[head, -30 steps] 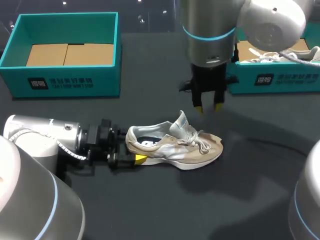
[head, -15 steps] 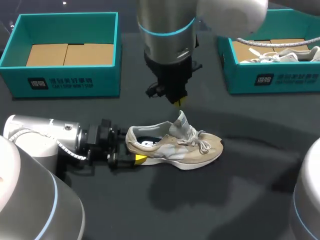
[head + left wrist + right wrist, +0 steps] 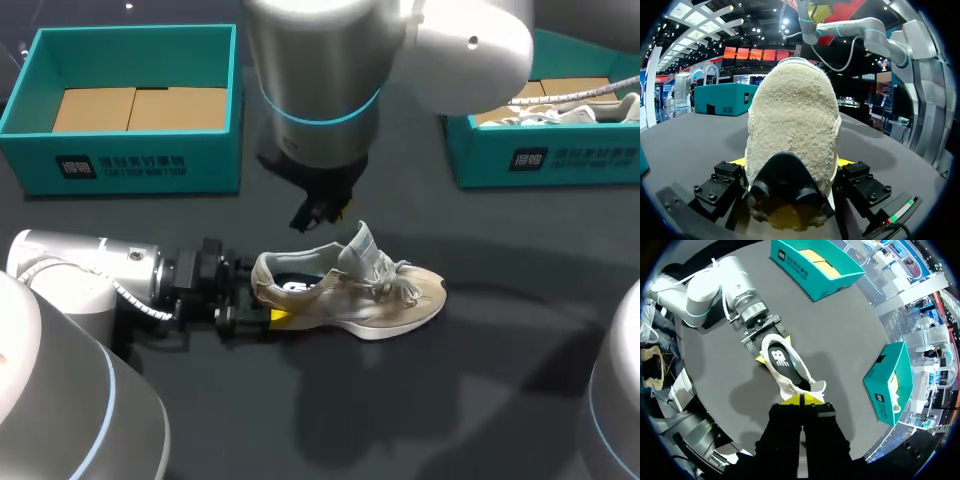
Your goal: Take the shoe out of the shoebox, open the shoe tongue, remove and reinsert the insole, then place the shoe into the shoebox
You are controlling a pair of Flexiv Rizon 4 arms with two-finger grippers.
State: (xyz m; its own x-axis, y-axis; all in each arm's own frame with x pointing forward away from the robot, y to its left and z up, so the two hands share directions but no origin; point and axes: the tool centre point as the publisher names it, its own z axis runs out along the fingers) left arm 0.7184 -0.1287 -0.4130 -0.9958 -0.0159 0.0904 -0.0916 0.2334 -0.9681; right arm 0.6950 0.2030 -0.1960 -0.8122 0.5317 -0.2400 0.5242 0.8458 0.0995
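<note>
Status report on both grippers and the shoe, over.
Left gripper shut on shoe at the heel. Right gripper shut, empty, just above the tongue. Shoe upright on table, insole in. Nothing between right gripper and tongue.

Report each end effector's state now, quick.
Left end effector: shut on the shoe, at its heel.
Right end effector: shut, empty, above the tongue.

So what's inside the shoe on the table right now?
A dark insole with a white logo shows through the opening of the shoe. Further toward the toe, the raised tongue and the laces cover the interior.
</note>
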